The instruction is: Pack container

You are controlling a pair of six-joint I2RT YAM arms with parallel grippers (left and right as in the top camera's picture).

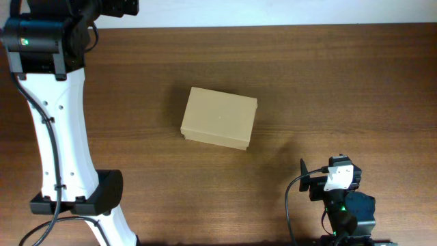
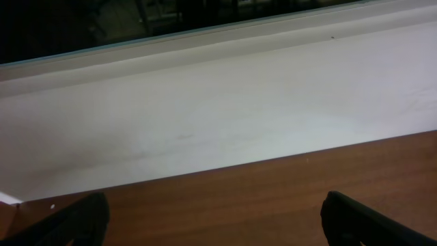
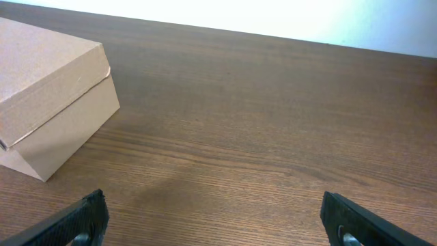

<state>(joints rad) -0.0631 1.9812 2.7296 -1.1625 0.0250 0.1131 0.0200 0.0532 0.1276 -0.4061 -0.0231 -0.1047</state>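
Left arm [image 1: 58, 130] outstretched, apart from container [image 1: 219, 117]

Dark brown wood-grain table [image 1: 307, 82], lying level, showing even grain running side to side. Bearing the container [image 1: 219, 117], a plain tan cardboard box, resting flat on its base with the lid flap down. Sitting ahead and to the left of the jaws of the right gripper [image 3: 218, 219], well apart from them. Showing wood grain between those jaws. Ending at a white surface [image 2: 218, 116] ahead of the jaws of the left gripper [image 2: 215, 219].
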